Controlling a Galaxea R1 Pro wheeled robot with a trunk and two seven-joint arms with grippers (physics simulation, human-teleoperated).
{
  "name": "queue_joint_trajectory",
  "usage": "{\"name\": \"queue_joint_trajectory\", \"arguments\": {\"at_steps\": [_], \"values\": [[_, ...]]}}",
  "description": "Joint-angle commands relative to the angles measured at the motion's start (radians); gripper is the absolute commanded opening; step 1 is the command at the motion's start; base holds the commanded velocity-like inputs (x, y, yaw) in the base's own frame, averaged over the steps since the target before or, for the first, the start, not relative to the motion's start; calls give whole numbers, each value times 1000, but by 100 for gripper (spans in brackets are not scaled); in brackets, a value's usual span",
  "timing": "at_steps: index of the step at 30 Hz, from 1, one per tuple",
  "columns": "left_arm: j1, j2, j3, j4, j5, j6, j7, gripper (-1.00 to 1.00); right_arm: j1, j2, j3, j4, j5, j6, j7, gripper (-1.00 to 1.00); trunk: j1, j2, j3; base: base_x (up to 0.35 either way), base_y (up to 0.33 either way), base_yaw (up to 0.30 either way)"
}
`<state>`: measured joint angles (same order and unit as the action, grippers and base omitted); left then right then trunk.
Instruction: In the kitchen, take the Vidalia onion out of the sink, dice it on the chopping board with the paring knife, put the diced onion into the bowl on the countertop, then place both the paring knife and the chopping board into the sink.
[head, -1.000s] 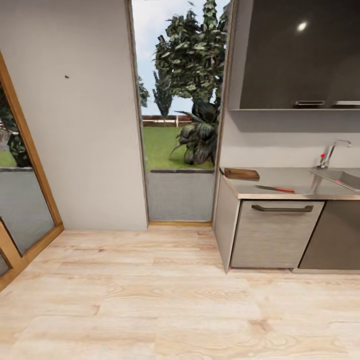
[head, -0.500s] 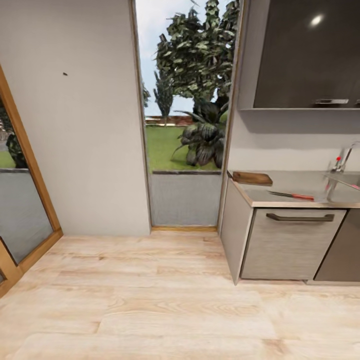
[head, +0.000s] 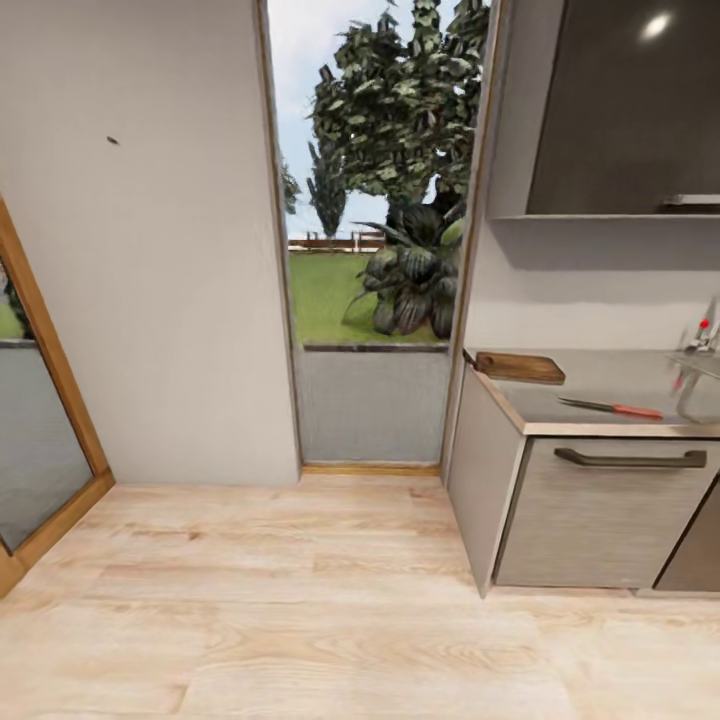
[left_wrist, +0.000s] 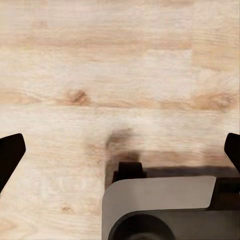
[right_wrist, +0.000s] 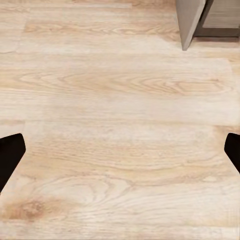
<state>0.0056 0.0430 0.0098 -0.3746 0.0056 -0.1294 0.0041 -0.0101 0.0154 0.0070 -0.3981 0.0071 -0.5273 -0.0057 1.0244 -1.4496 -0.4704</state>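
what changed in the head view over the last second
The camera moved, not the things: the picture spread outward, so the counter, chopping board and knife now sit further right and lower, and the tap has reached the right edge. The board and knife lie as they did on the counter, apart from each other. Nothing was taken hold of or let go.

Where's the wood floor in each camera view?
Head: floor spans the lower half, under the cabinet.
Left wrist: floor lies beyond a grey robot part.
Right wrist: floor runs up to the cabinet.
Shared landmark: the cabinet's end panel, head and right wrist.
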Motion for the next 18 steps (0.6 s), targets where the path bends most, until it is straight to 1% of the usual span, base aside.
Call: {"name": "queue_joint_trajectory", "arguments": {"at_steps": [1, 18], "values": [[0, 0, 1, -1, 1, -1, 0, 100, -1, 0, 1, 1, 1, -3, -1, 100, 1, 0, -1, 318, 1, 0], [0, 0, 0, -3, 1, -1, 1, 100, -1, -6, 1, 1, 2, -3, 0, 100, 1, 0, -1, 319, 0, 0]]}}
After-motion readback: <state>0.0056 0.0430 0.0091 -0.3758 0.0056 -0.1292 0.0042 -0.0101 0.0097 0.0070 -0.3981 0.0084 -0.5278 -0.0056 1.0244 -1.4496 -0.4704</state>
